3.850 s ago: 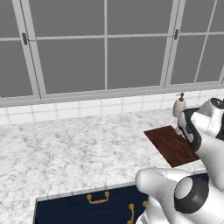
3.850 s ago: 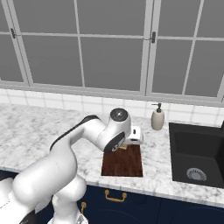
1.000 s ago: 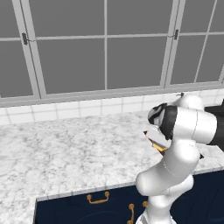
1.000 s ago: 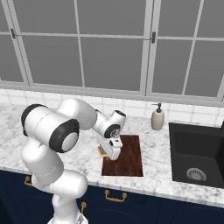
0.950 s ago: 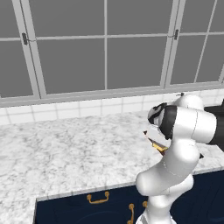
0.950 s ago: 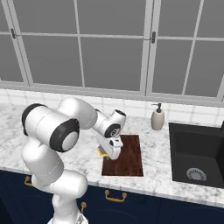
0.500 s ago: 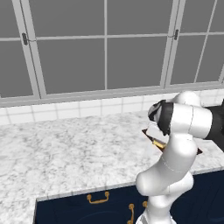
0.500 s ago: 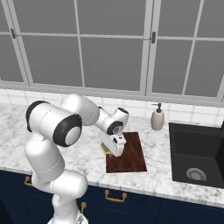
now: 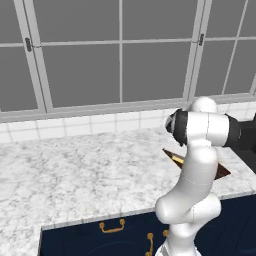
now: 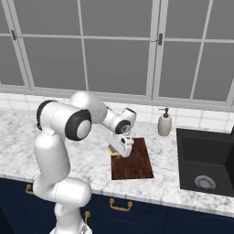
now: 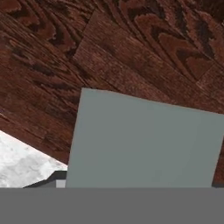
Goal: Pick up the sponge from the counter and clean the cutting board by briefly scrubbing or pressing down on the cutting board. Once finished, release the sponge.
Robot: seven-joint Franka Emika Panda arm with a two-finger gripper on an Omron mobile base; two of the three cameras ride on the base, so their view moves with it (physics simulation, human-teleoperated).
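The sponge (image 11: 144, 140) fills the lower part of the hand view with its grey-green top. It lies on the dark reddish-brown cutting board (image 11: 131, 52). In the right base view my gripper (image 10: 116, 154) points down at the board's left edge, shut on the sponge (image 10: 111, 150), whose yellow layer peeks out beside the fingers. The cutting board (image 10: 136, 162) lies on the white marble counter (image 10: 87, 164). From the left base view my arm covers most of the board (image 9: 221, 172); a yellow sliver of the sponge (image 9: 176, 159) shows near its far left corner.
A soap dispenser (image 10: 164, 122) stands behind the board against the tiled wall. A black sink (image 10: 205, 160) lies to the board's right. The marble counter (image 9: 75, 175) stretches wide to the left. Windows run along the back.
The hand, with the sponge in it, has shifted slightly back along the board's left edge, and the arm's elbow has swung with it. The board has not moved.
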